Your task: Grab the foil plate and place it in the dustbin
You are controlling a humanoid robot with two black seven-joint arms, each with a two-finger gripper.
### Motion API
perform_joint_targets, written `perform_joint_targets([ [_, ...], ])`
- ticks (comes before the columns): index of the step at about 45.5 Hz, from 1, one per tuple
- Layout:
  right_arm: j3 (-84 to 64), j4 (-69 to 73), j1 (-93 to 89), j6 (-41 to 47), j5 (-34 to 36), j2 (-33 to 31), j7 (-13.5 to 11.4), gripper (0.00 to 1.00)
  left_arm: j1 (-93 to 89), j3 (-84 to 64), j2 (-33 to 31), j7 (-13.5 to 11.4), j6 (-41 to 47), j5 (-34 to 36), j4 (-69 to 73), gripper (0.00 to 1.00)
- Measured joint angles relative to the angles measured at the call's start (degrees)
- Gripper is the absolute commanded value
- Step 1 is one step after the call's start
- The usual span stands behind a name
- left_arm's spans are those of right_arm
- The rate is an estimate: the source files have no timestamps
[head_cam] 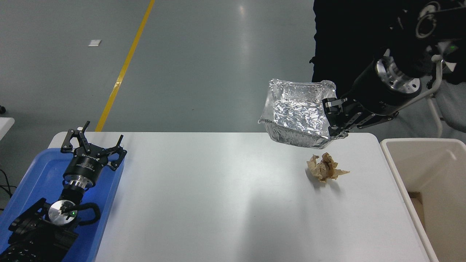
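Foil plate (296,116) is up in the air, clear of the white worktop (218,196), hanging over its far edge at about one o'clock from the middle. The right gripper (334,118) has it by the right-hand rim, fingers pinching the foil wall, and the plate tilts with its open side turned toward the camera. The arm comes in from the upper right, in front of a person in dark clothing (346,32) at the far side. Below the plate, a touch toward five o'clock, a crumpled brown paper wad (326,167) lies on the worktop. The dustbin (404,182) stands at the worktop's three o'clock edge; its contents are hard to make out. At eight o'clock, the left gripper (93,143) is parked over the blue tray (32,178), fingers spread wide.
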Motion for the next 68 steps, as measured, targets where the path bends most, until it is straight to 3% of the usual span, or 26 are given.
perform_joint_targets([
  [9,-7.07,-1.53,0.31,-0.29,-0.25,-6.27,0.04,0.0,0.02,-0.01,-0.01,0.0,0.0,-0.02,-0.01,0.99],
  [19,-11.79,-7.95,-1.96,-0.49,-3.6,-18.82,0.09,0.0,0.03,-0.02,-0.01,-0.02,0.0,-0.03,0.01,0.99],
  [29,-10.16,-18.65,-12.64,-1.41,-7.81,-28.87,0.16,0.0,0.03,-0.02,0.0,-0.01,0.0,-0.02,0.01,0.99],
  [36,-5.17,-25.81,-25.63,-5.02,-9.11,-31.89,0.2,0.0,0.03,-0.02,0.0,-0.02,0.0,-0.02,0.0,0.99],
  [48,6.48,-39.12,-50.81,-12.5,-9.92,-30.46,0.46,0.0,0.04,-0.02,-0.01,-0.01,0.0,0.0,-0.01,0.99],
  [68,25.38,-65.71,-85.23,-23.33,-9.3,-18.88,0.6,0.0,0.03,-0.1,-0.02,-0.01,0.0,0.03,0.0,0.99],
])
